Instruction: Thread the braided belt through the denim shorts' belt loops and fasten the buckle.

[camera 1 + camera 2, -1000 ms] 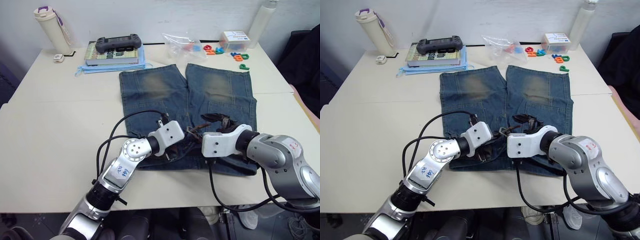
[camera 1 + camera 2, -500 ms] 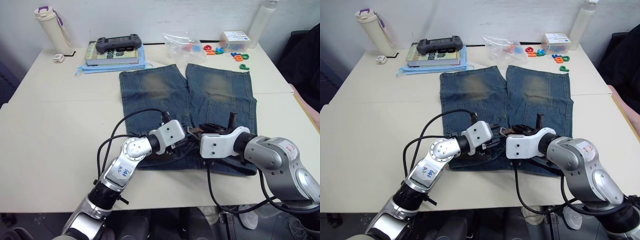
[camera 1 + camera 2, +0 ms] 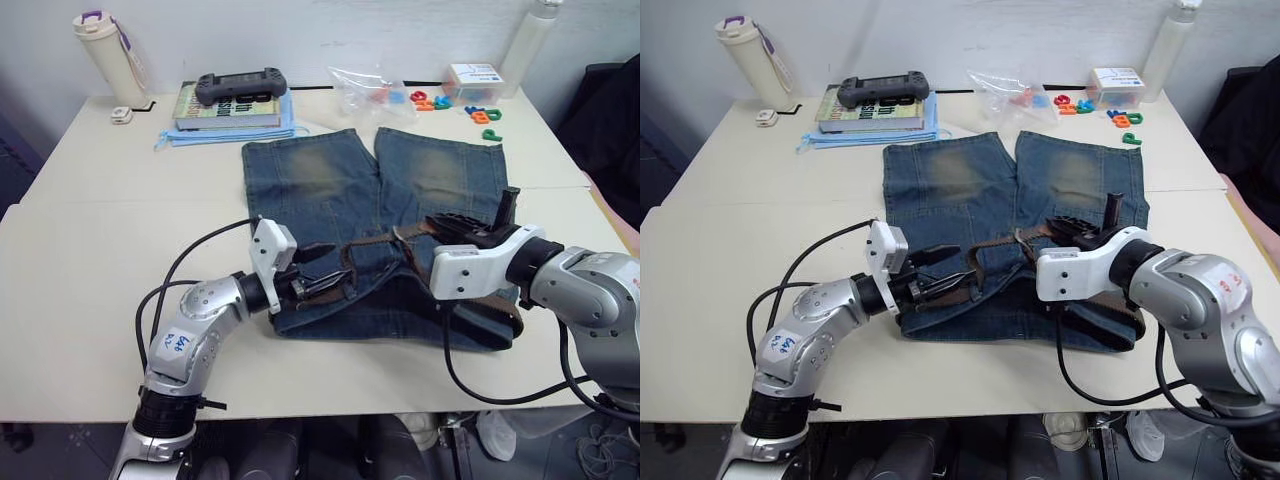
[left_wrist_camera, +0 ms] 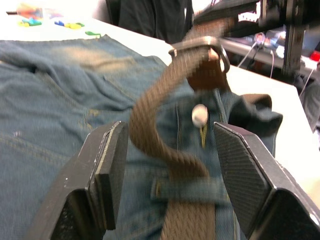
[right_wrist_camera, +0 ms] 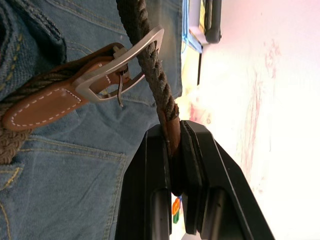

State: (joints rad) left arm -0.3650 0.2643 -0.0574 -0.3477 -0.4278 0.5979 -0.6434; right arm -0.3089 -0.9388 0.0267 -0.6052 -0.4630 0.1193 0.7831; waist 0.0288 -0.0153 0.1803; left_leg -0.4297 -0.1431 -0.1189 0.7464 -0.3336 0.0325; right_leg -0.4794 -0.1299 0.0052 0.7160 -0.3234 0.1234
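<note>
The denim shorts (image 3: 320, 180) lie flat on the table, waistband toward me. The braided belt (image 3: 365, 250) runs brown along the waistband, under a belt loop (image 4: 190, 190). In the right wrist view its strap passes through the silver buckle (image 5: 120, 65). My right gripper (image 5: 174, 132) is shut on the belt's tan tip and holds it off the cloth over the right side of the waist (image 3: 450, 225). My left gripper (image 3: 322, 268) is open at the left of the waistband. The raised strap (image 4: 155, 125) curls between its fingers (image 4: 107, 170) without being squeezed.
At the table's back stand a white bottle (image 3: 105, 55), a book with a game controller (image 3: 235, 95) on it, a plastic bag (image 3: 370, 90), coloured letters (image 3: 470, 105), a small box (image 3: 470, 78) and another bottle (image 3: 525, 40). Bare tabletop (image 3: 110, 250) lies to the left.
My left gripper has opened, let go of the belt and drawn back to the left. My right gripper has shut on the belt tip and pulled it right and up, away from the buckle.
</note>
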